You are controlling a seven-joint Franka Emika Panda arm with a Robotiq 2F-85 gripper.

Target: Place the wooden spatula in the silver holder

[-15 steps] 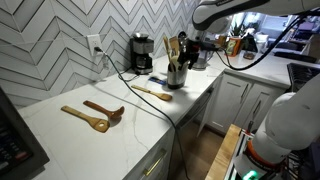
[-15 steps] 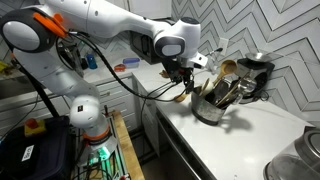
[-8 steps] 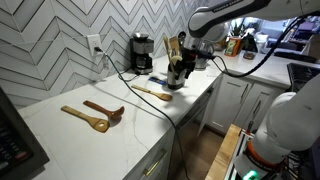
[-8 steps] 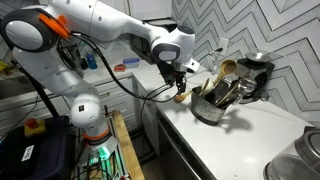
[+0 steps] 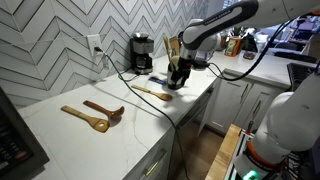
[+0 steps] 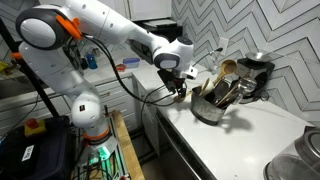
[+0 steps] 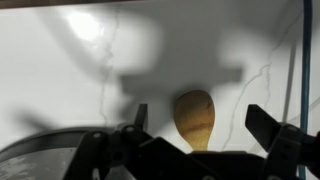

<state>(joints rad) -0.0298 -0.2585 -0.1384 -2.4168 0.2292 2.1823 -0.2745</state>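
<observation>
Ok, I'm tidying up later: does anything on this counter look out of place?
Three wooden utensils lie loose on the counter, not in the silver holder: a small pale spatula near it, an orange-tan spatula and a dark brown utensil farther off.

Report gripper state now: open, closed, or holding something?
Gripper: open, jaws wide apart in the wrist view, holding nothing. The wooden spatula lies between them, not gripped.

I see a black coffee maker [image 5: 142, 52] against the tiled wall, and an orange-tan spatula [image 5: 85, 119] just beside a dark brown utensil [image 5: 105, 109].
</observation>
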